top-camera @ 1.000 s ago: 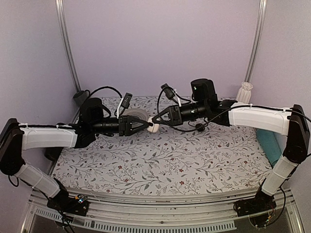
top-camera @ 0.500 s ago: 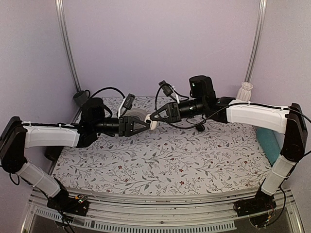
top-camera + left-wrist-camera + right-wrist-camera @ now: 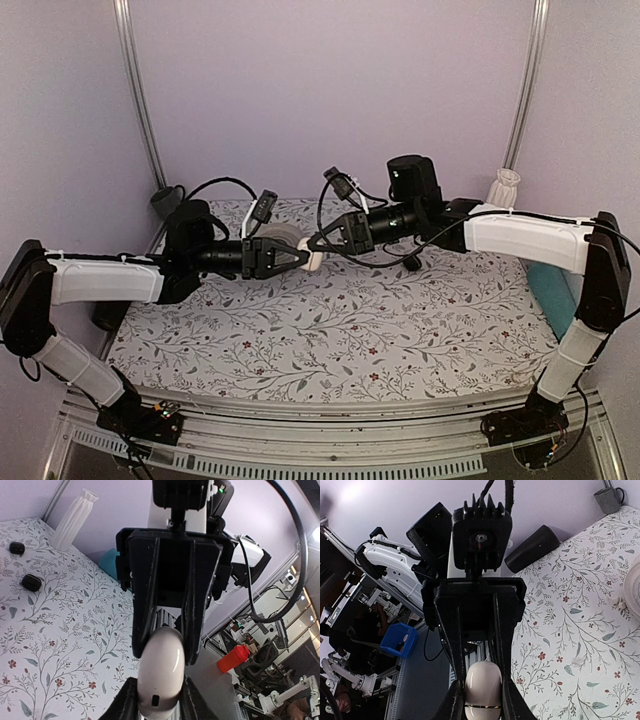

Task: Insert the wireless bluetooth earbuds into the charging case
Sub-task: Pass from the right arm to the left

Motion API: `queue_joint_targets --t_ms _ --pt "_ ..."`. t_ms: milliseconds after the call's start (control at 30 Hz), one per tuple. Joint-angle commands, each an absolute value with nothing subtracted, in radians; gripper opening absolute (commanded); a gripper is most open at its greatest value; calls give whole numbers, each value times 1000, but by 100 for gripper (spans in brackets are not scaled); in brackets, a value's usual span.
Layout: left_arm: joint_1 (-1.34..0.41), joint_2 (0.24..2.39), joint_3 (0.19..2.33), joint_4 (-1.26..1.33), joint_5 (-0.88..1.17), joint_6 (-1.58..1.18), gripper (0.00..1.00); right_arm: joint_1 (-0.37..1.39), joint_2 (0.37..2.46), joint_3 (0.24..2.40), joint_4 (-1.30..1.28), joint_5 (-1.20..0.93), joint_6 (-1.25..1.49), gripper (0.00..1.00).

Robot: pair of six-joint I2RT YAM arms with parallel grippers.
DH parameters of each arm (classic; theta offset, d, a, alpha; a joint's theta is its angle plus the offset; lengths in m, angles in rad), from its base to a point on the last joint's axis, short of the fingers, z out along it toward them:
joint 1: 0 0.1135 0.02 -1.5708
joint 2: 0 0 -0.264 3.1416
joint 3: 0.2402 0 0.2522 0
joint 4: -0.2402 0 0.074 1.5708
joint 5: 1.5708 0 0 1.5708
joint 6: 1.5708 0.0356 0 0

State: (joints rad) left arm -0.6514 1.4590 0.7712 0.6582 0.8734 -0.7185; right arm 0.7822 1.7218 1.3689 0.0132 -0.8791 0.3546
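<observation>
The charging case (image 3: 312, 258) is a white glossy pebble with its lid closed, held in the air above the back middle of the floral table (image 3: 330, 330). Both grippers grip it from opposite sides. My left gripper (image 3: 301, 257) reaches in from the left, its fingers pressed on the case (image 3: 160, 672) at either side of my left gripper (image 3: 159, 695). My right gripper (image 3: 318, 244) comes from the right and clamps the other end of the case (image 3: 482, 685), with my right gripper (image 3: 482, 697) shut around it. The wireless bluetooth earbuds are on the cloth.
Two small black rounded pieces (image 3: 31, 582) (image 3: 16, 547) lie on the cloth to the right of the case. A white ribbed vase (image 3: 503, 188) stands at the back right, a teal object (image 3: 555, 295) at the right edge, and a pale roll (image 3: 283, 238) behind the grippers.
My left gripper has closed onto the case. The right arm has shifted slightly left and up with the case in its grip.
</observation>
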Motion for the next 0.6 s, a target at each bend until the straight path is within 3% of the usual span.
queue_joint_targets --t_ms 0,67,167,267,567 --pt "-644 1456 779 710 906 -730 22 781 1740 1403 8 -895 339 4" --pt "-646 1461 779 715 908 -734 12 782 1743 1408 6 -890 342 6" --pt "-647 1461 772 735 906 -741 0 784 1741 1407 10 -859 348 20" --pt "-647 1459 751 775 888 -765 0 785 1729 1394 19 -811 351 42" --pt "-639 1451 678 913 789 -858 0 784 1644 1262 161 -657 442 75"
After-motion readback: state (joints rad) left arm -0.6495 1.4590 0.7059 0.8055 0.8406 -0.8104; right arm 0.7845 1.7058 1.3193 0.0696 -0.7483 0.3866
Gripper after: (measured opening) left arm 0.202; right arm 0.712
